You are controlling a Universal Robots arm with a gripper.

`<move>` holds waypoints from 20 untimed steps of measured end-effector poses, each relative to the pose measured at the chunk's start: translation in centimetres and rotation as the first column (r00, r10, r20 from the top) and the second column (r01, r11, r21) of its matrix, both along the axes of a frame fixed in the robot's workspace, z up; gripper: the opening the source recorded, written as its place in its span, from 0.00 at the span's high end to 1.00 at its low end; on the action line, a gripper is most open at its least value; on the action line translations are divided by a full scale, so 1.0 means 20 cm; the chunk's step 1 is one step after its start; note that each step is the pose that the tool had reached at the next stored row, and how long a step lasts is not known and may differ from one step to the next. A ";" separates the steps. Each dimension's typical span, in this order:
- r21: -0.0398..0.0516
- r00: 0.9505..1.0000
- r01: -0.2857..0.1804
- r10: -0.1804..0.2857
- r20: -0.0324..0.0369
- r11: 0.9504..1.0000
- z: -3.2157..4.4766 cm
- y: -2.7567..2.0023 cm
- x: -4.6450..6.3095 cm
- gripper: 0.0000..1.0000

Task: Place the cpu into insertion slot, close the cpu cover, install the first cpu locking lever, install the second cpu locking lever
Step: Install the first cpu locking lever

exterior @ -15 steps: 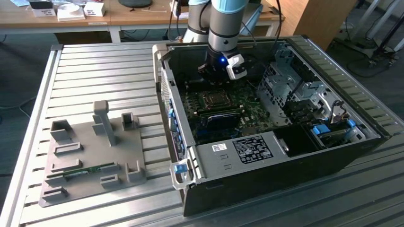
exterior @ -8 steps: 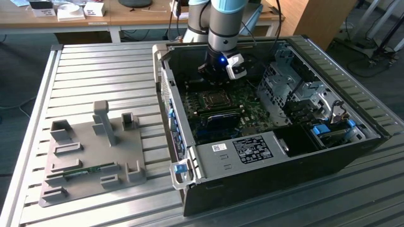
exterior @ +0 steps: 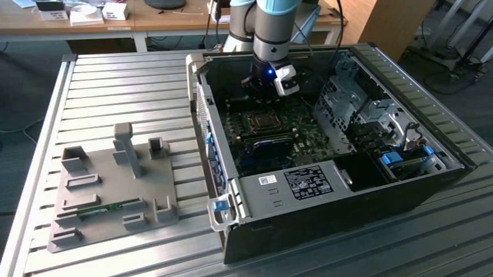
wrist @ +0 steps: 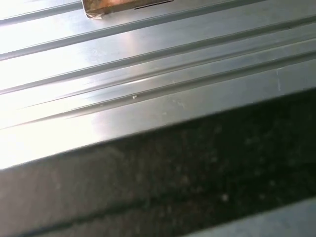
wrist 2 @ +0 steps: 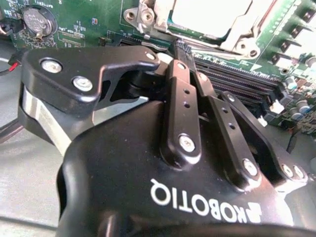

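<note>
Nearest the camera in the exterior view, the black computer case (exterior: 324,213) lies on its side, open, on a ribbed metal table (exterior: 115,86). Beside the case, on the exterior view's left, sits a grey fixture tray (exterior: 108,190) with a green memory stick (exterior: 100,210) lying in it. Inside the case the dark green motherboard (exterior: 308,138) faces up, and the insertion slot (exterior: 262,121) sits near the middle of the case's open bay. In the second wrist view the cpu (wrist 2: 217,15) shows as a pale silvery square lying in that slot, with the cpu cover (wrist 2: 232,42) framing its edge and seemingly lying down over it. The gripper (exterior: 264,98) hangs inside the case just above the slot's far side, its fingers (wrist 2: 180,54) drawn together with nothing held between them. Beyond the case stands a wooden desk (exterior: 154,17)
</note>
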State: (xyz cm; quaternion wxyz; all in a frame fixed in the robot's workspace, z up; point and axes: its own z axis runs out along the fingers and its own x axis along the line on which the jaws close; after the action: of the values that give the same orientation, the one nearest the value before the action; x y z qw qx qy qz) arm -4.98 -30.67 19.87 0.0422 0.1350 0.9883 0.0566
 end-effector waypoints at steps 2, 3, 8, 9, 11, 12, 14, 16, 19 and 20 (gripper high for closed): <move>0.000 1.000 0.011 -0.011 0.000 1.000 0.000 0.005 0.00 0.89; 0.000 1.000 0.015 -0.015 0.000 1.000 0.000 0.007 0.00 0.89; 0.000 1.000 0.021 -0.021 0.000 1.000 0.000 0.010 0.00 0.89; 0.000 1.000 0.021 -0.021 0.000 1.000 0.000 0.010 0.00 0.89; 0.000 1.000 0.022 -0.022 0.000 1.000 0.000 0.010 0.00 0.89; 0.000 1.000 0.022 -0.022 0.000 1.000 0.001 0.010 0.00 0.89; 0.000 1.000 0.022 -0.022 0.000 1.000 0.006 0.010 0.00 0.89; 0.000 1.000 0.022 -0.022 0.000 1.000 0.013 0.010 0.00 0.89; 0.000 1.000 0.022 -0.022 0.000 1.000 0.017 0.010 0.00 0.89; 0.000 1.000 0.022 -0.022 0.000 1.000 0.017 0.010 0.00 0.89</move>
State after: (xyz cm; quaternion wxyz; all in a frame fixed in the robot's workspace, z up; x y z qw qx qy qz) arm -4.97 -30.47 20.20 0.0430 0.1457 0.9868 0.0564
